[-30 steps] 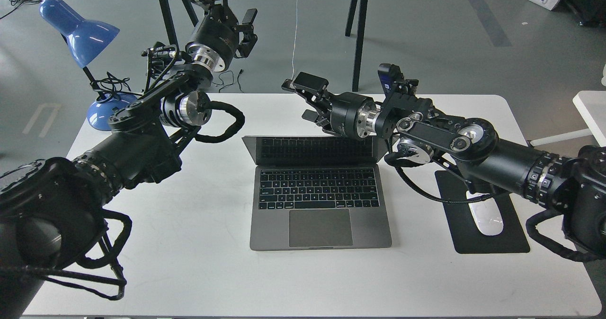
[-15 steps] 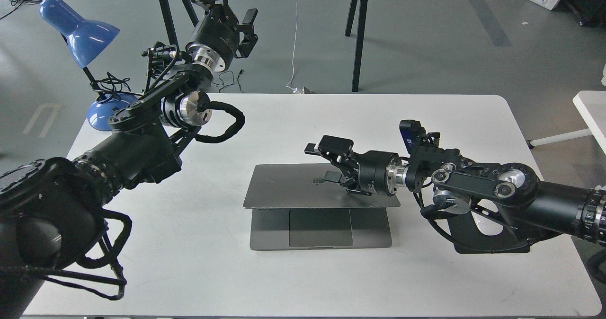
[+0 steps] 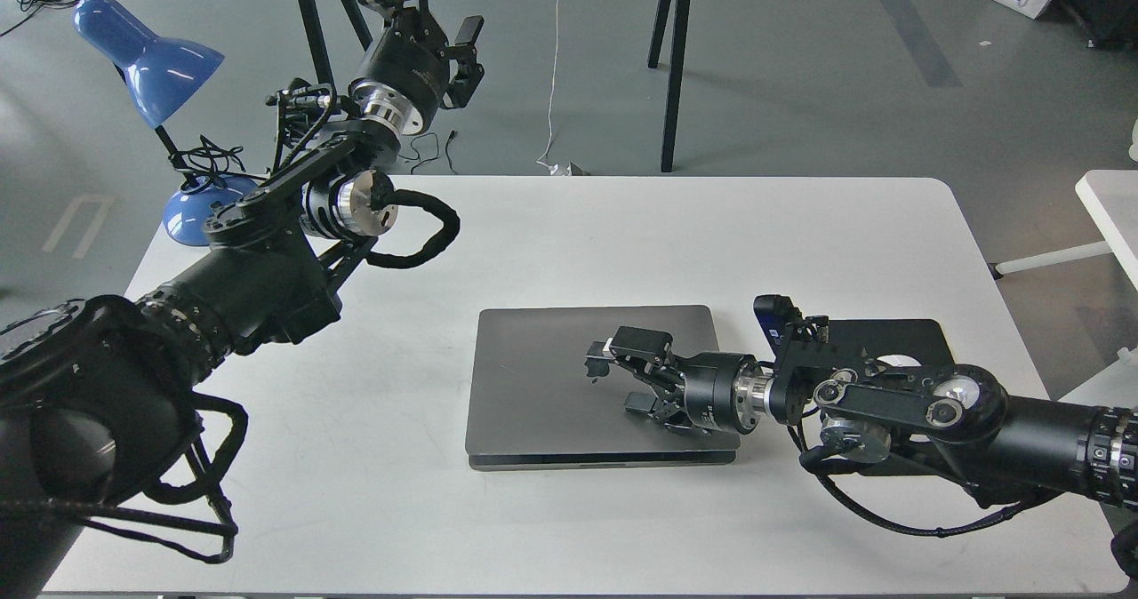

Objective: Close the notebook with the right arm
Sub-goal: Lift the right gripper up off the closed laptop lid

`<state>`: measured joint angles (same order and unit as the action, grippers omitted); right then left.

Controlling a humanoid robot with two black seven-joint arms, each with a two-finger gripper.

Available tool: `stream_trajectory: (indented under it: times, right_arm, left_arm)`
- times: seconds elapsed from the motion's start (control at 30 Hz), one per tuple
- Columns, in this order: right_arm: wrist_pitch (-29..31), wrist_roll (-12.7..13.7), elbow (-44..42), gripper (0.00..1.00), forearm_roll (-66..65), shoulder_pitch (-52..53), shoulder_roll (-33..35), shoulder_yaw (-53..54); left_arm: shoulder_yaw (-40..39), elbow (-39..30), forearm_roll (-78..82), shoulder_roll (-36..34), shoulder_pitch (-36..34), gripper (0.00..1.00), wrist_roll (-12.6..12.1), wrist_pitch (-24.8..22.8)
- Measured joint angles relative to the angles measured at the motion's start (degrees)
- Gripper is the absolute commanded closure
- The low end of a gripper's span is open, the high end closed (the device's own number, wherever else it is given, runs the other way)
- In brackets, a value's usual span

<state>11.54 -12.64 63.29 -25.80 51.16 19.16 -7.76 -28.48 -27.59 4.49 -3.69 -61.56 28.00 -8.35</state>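
The right gripper (image 3: 622, 375) lies low over the lid of the notebook (image 3: 542, 377), its two fingers spread apart with nothing between them. One finger (image 3: 642, 343) sits farther back, the other (image 3: 642, 403) nearer the front edge, and both seem to rest on or just above the grey metal near the logo; actual contact cannot be confirmed. The spread looks deliberate: a wide stance presses a flat lid down more evenly than a pinch, and there is nothing here to grasp anyway.

The right arm (image 3: 898, 403) reaches in nearly level from the right, wrist first, with its blue module (image 3: 772, 313) standing up just behind the gripper. That flat approach suits pushing downward on a thin panel.

The notebook sits near the middle of the table (image 3: 622, 226), lid down almost flush on the base, with only a thin dark seam showing along the front edge. I judge the closing all but done; a last light press may be needed, and too much force could strain the hinge or scratch the lid.

Right of it lies the mouse pad (image 3: 916, 337), partly under the arm. The left gripper (image 3: 462, 48) is raised well clear at the far left, its fingers apart, holding nothing, beside the blue lamp (image 3: 147, 57)
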Motion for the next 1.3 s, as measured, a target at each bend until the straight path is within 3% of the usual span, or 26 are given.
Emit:
stream_trajectory:
  times: [0.77, 0.93, 1.17, 1.3]
  right_arm:
    - [-0.9, -0.2, -0.9, 0.00, -0.3, 0.1, 0.1, 2.6]
    - [-0.7, -0.3, -1.4, 0.00, -0.2, 2.4, 0.4, 14.0]
    - [-0.5, -0.3, -7.7, 0.00, -0.1, 3.8, 0.4, 44.0]
    - [0.3, -0.3, -12.2, 0.00, 1.1, 3.7, 0.3, 54.0]
  left_arm:
    - [0.0, 0.0, 0.0, 0.0, 0.0, 0.00, 0.0, 0.0]
    - [0.0, 0.0, 0.0, 0.0, 0.0, 0.00, 0.0, 0.0]
    - [0.1, 0.0, 0.0, 0.1, 0.0, 0.00, 0.0, 0.0]
    - [0.1, 0.0, 0.0, 0.1, 0.0, 0.00, 0.0, 0.0]
